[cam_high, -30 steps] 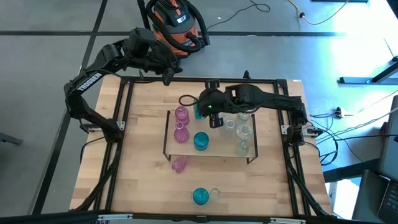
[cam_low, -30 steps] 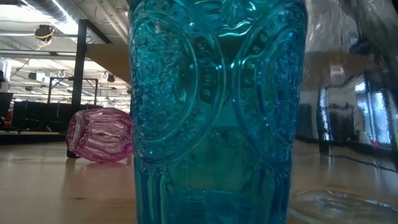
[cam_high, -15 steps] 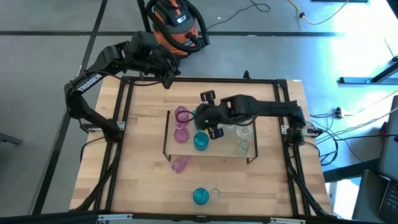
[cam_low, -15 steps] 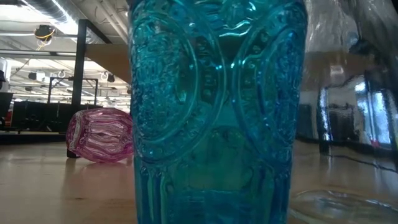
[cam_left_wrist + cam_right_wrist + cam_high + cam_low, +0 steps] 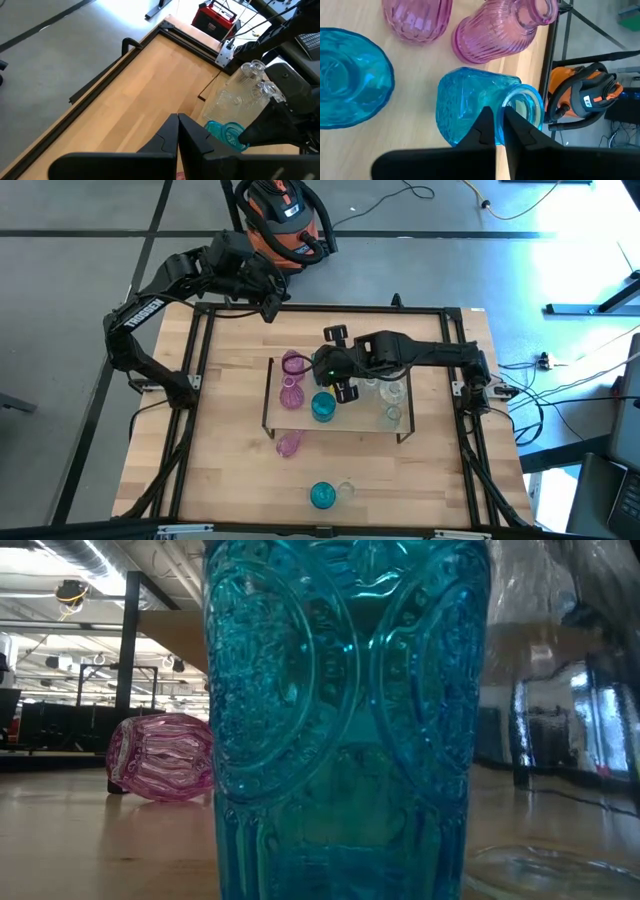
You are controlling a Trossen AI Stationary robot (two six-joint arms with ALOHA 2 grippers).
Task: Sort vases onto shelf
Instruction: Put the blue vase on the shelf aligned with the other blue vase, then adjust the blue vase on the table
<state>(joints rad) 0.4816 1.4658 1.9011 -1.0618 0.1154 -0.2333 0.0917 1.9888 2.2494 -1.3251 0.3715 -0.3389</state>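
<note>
right claw [image 5: 496,131] over shelf [image 5: 350,418], fingers pinched together on rim of blue vase [image 5: 480,102] standing upright. two pink vases [image 5: 497,27] and another blue one [image 5: 350,82] right beside it on shelf. clear vases [image 5: 388,395] at shelf's right end. left claw [image 5: 177,131] closed on nothing, parked over desk's far left corner [image 5: 215,315]. pink vase [image 5: 289,444] and blue vase [image 5: 322,495] on desk nearer front edge.

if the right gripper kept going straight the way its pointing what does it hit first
Most likely the teal-blue vase: the right gripper, fingers shut, points straight at its rim from very close. Whether they already touch is unclear.
</note>
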